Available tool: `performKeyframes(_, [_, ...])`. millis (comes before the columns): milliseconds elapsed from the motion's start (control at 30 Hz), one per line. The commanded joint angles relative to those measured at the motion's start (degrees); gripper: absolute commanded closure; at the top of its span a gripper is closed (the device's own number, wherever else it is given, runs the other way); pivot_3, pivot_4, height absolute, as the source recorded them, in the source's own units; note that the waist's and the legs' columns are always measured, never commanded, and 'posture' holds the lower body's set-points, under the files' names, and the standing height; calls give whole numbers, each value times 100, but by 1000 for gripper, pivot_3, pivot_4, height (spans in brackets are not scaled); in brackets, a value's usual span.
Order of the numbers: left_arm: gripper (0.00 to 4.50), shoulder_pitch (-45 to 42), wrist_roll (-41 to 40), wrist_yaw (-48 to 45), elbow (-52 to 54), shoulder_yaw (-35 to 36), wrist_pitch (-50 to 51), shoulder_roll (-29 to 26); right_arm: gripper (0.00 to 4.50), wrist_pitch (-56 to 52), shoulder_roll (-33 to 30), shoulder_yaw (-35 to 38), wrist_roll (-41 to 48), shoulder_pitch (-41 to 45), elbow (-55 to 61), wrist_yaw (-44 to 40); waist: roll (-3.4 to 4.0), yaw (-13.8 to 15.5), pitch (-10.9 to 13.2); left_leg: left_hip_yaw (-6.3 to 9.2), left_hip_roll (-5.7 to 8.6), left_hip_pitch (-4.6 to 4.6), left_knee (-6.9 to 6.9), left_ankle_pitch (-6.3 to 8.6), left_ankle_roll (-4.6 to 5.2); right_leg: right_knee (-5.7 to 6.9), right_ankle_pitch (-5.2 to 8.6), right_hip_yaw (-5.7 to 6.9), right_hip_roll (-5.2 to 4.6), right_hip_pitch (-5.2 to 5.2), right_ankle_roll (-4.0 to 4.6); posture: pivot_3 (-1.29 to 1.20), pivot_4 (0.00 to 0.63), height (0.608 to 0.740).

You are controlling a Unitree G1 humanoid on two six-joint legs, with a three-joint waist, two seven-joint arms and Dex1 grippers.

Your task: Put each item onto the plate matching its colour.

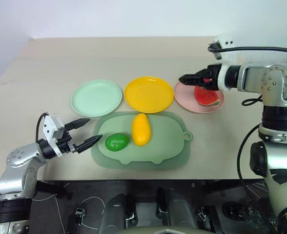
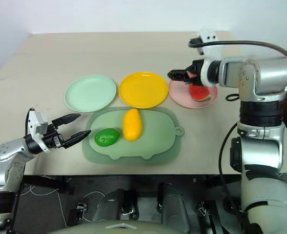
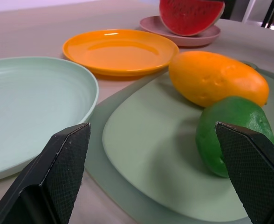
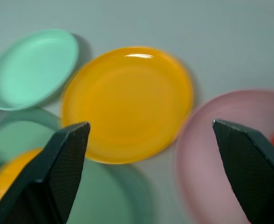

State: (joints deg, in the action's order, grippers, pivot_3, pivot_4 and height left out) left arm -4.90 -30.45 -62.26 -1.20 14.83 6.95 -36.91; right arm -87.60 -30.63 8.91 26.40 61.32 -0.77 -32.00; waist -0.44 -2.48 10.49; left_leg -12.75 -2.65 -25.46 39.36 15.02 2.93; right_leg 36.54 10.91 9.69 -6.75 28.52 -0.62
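One of three fruits is sorted: the watermelon wedge (image 1: 207,96) rests on the pink plate (image 1: 185,95). Above that plate hangs the right hand (image 1: 186,78), fingers apart and empty. Two remain — the yellow mango (image 1: 140,128) and the green fruit (image 1: 116,142) lie just beside each other on the sage mat (image 1: 168,146), while the yellow plate (image 1: 149,94) and mint plate (image 1: 96,97) stand bare. The left hand (image 1: 85,132), jaws spread, holds nothing near the green fruit — the mango is probably the next pick.

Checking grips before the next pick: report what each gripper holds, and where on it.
Nothing is held. The left gripper stands open beside the green fruit; the right gripper is open above the plates, the watermelon wedge lying on the pink plate.
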Motion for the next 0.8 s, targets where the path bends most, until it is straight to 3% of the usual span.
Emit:
performKeyframes(33, [0,-86,-10,-5,56,80,-80,-54,53,-490,406,229,788,-278,665,439,-3,0,-2,0,0,0,0,0,0,0,0,0,0,0,0,0,150,696])
performKeyframes(333, [0,-246,24,46,63,-33,-20,-16,53,-490,928,274,2699,-974,362,2349,-5,-3,-3,-2,3,2,0,0,0,0,0,2,1,-5,0,0,150,696])
performKeyframes(500, [0,-324,14,197,307,-143,150,19,53,-490,1110,142,3912,-955,-178,3281,-5,-13,-3,-3,2,4,0,0,0,3,-1,2,5,-6,-1,0,150,696])
performKeyframes(800, [0,-391,15,268,376,-209,273,11,53,-490,1607,-206,5267,-988,-580,4977,-5,-5,-3,-5,2,7,0,-1,1,9,-1,1,9,-9,-2,0,150,696])
